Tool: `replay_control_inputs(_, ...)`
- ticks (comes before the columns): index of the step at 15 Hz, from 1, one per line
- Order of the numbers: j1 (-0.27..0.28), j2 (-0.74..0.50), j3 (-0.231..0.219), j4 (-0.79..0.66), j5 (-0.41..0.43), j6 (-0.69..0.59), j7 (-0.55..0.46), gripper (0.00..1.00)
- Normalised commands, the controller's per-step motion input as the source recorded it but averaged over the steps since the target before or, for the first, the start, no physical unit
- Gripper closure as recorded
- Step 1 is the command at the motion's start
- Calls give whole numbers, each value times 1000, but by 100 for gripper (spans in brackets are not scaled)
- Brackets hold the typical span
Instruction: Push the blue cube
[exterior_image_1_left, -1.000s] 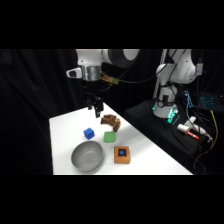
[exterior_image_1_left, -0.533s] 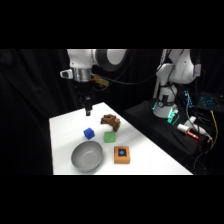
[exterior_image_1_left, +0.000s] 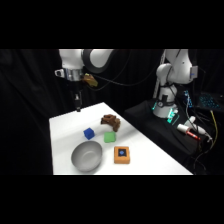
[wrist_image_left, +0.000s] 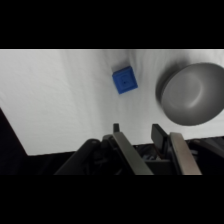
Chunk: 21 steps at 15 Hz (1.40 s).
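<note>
The blue cube (exterior_image_1_left: 89, 133) sits on the white table (exterior_image_1_left: 65, 127), left of the green block and behind the grey bowl. My gripper (exterior_image_1_left: 77, 106) hangs above the table's left side, behind and well above the cube, not touching it. In the wrist view the blue cube (wrist_image_left: 124, 80) lies ahead of my gripper (wrist_image_left: 136, 129), slightly left of its centre line. The two fingers stand a little apart with nothing between them.
A grey bowl (exterior_image_1_left: 87, 155) stands at the front left, and the grey bowl (wrist_image_left: 192, 95) fills the wrist view's right. A green block (exterior_image_1_left: 110, 137), a brown lumpy object (exterior_image_1_left: 110, 121) and an orange block with a blue dot (exterior_image_1_left: 121, 154) lie right of the cube.
My gripper has swung left from above the brown object to the table's left side. The objects on the table have not moved.
</note>
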Motion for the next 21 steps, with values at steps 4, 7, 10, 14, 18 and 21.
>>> replay_control_inputs(4, -44, 138, 2, 179, 53, 8, 85, 95)
replay_control_inputs(7, -33, 136, 5, 82, 68, 135, 68, 97)
replay_control_inputs(10, -29, 150, 5, 43, 71, 166, 63, 93)
replay_control_inputs(14, -19, 160, 10, 36, 75, 150, 63, 95)
replay_control_inputs(18, -21, 139, 35, 35, 107, 141, 37, 95)
replay_control_inputs(21, -50, 110, 68, 22, 161, 166, 5, 95)
